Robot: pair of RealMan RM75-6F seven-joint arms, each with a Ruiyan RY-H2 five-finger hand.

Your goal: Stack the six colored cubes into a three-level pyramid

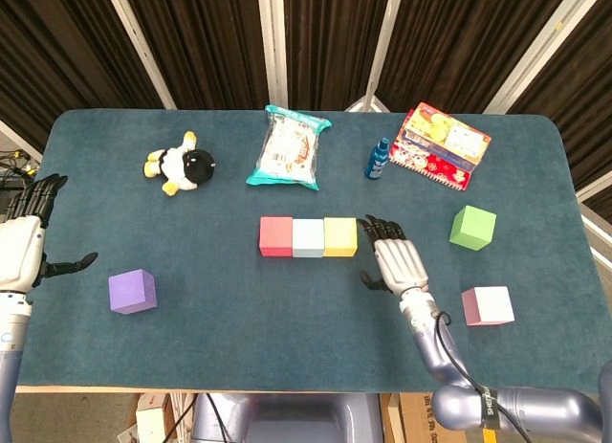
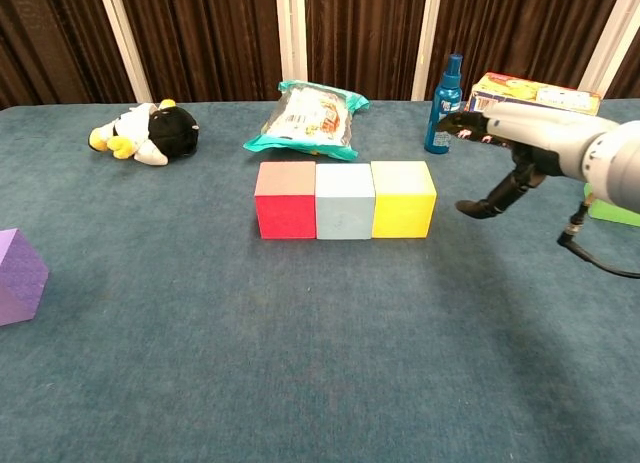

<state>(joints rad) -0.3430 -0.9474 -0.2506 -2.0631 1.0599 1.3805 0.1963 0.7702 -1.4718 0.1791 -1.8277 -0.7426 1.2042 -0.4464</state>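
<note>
A red cube (image 1: 275, 236), a pale blue cube (image 1: 308, 237) and a yellow cube (image 1: 339, 236) stand touching in a row mid-table. The chest view shows the same red cube (image 2: 285, 199), pale blue cube (image 2: 344, 200) and yellow cube (image 2: 403, 198). My right hand (image 1: 396, 260) hovers just right of the yellow cube, raised, fingers spread, holding nothing; it appears as the right hand (image 2: 520, 143) in the chest view. A green cube (image 1: 472, 227) and a pink cube (image 1: 487, 305) lie to the right. A purple cube (image 1: 132, 291) sits at the left. My left hand (image 1: 24, 242) is open at the table's left edge.
At the back lie a plush penguin (image 1: 182, 165), a snack bag (image 1: 287, 148), a blue spray bottle (image 1: 379, 158) and a colourful box (image 1: 439, 143). The table (image 1: 239, 338) is covered in dark teal cloth.
</note>
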